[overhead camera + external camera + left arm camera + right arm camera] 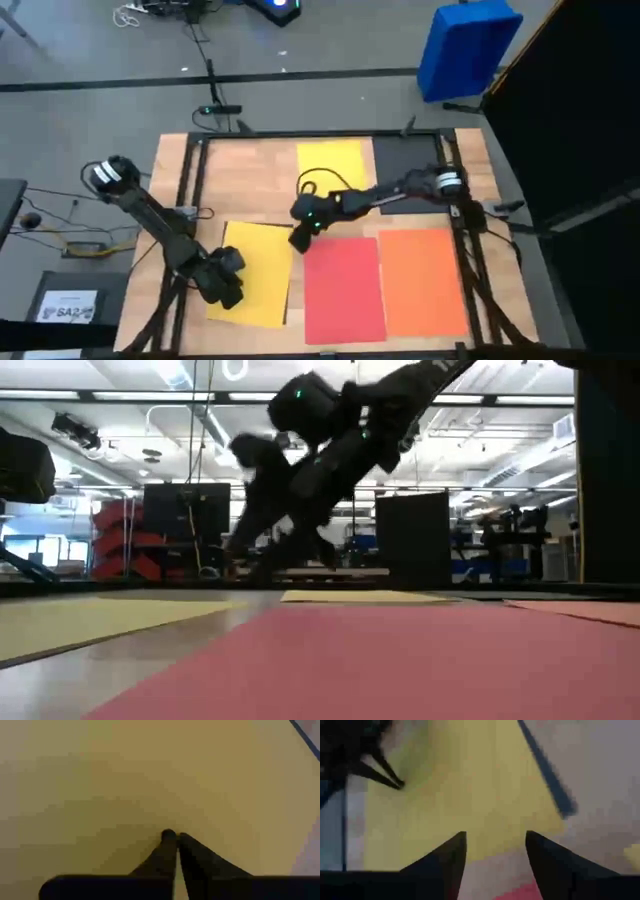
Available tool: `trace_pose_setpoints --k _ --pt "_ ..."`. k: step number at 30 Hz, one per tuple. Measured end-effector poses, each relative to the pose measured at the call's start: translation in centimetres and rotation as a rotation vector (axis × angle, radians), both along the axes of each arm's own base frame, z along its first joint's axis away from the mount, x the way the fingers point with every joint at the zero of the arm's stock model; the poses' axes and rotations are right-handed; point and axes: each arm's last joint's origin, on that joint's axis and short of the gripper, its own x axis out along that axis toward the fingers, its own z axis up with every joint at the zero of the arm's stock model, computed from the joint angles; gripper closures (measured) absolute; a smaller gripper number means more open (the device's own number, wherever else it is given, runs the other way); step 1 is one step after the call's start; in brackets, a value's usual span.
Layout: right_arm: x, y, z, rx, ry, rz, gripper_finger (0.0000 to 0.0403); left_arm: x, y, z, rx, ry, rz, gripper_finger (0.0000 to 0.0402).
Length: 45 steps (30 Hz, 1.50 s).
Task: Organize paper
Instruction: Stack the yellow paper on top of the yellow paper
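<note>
Left gripper (228, 290): its fingers are pressed together, tips down on the near-left yellow rectangular paper sheet (255, 272); in the left wrist view the closed fingertips (169, 836) meet the yellow surface.
Right gripper (299, 238): its fingers are spread apart with nothing between them, above the far-right corner of that same near-left yellow sheet, just beside the far-left corner of the red rectangular paper sheet (343, 288).
Second yellow rectangular paper sheet (330, 165): lies flat at the far centre of the wooden table (250, 185), just beyond the right gripper.
Dark grey rectangular paper sheet (405, 160): far right, beside the second yellow sheet; the right arm reaches across it.
Orange rectangular paper sheet (422, 280): near right, just beside the red sheet.
Blue plastic bin (467, 45): on the floor beyond the table's far right corner.
</note>
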Motion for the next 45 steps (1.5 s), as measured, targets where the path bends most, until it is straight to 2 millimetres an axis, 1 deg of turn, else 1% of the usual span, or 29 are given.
trace_pose_setpoints --k 2,3,6,17,26,34,39,45 --pt "0.0 -0.1 -0.6 0.009 0.023 -0.015 0.0215 0.0 0.0 0.0 -0.001 -0.005 0.0 0.0395" --pt "0.3 -0.1 -0.6 0.009 -0.002 -0.019 0.0214 0.1 0.0 0.0 0.0 -0.01 0.0 0.0395" --pt "0.2 -0.3 -0.9 0.015 0.011 -0.032 0.0213 0.2 -0.1 0.1 0.004 -0.031 0.0 0.0395" --pt "0.5 -0.4 -0.9 0.019 -0.019 -0.033 0.0213 0.3 -0.1 0.2 0.023 -0.062 0.002 0.0395" --pt "1.2 -0.4 0.0 0.043 -0.137 -0.021 0.0213 0.4 0.0 0.2 0.032 -0.068 0.004 0.0395" --pt "1.9 -0.4 0.8 0.056 -0.244 -0.056 0.0213 0.4 0.0 0.2 0.041 -0.072 -0.011 0.0394" --pt "1.9 -0.7 0.9 0.05 -0.255 -0.091 0.0213 0.4 0.0 0.2 0.056 -0.083 -0.003 0.0394" --pt "2.0 -1.1 1.0 0.047 -0.261 -0.103 0.0213 0.3 0.4 0.1 0.117 -0.11 0.025 0.0394"
